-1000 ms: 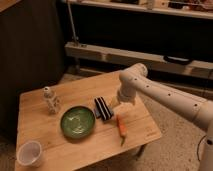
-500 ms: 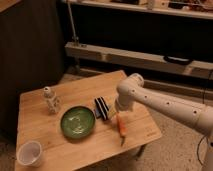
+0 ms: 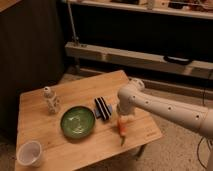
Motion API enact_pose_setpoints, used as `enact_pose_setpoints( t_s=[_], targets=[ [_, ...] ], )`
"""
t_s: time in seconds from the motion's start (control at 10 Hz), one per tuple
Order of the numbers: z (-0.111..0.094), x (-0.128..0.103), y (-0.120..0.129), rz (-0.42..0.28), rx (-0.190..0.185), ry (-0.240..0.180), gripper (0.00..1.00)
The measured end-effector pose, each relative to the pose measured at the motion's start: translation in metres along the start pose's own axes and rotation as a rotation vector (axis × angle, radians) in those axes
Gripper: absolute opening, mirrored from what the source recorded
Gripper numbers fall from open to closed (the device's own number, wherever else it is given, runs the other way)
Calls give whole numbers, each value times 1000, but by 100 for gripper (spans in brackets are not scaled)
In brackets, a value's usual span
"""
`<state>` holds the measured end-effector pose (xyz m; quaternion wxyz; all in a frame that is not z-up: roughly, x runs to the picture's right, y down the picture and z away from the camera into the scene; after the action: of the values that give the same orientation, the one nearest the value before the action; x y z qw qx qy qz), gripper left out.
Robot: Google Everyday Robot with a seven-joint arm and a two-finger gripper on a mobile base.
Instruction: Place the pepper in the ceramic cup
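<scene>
Toward the surface (image 3: 75, 92) right edge: pepper (image 3: 122, 131) lying flat, near the striped block (image 3: 102, 108)
Claw (image 3: 123, 119): right above the pepper's upper end; how far open cannot be told
Cup (image 3: 30, 153): upright, front left corner, well apart

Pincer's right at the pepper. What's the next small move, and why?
Probably lower the pincer straight down onto the pepper and take hold. The pincer hangs right at the pepper's upper end, the pepper lies flat on the table, and the cup stands far off at the near-left corner, so a grip comes before any carrying.
</scene>
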<state>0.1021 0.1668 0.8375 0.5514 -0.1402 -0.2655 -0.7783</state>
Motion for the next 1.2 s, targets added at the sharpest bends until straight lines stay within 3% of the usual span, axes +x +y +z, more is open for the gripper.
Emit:
enact_pose_setpoints(
  t_s=[0.3, 0.5, 0.6, 1.2],
  targets=[
    [17, 7, -7, -48, 12, 41, 80],
    [26, 16, -15, -65, -3, 44, 80],
    [29, 17, -14, -60, -13, 43, 75],
    [34, 15, -10, -42, -31, 37, 13]
  ],
)
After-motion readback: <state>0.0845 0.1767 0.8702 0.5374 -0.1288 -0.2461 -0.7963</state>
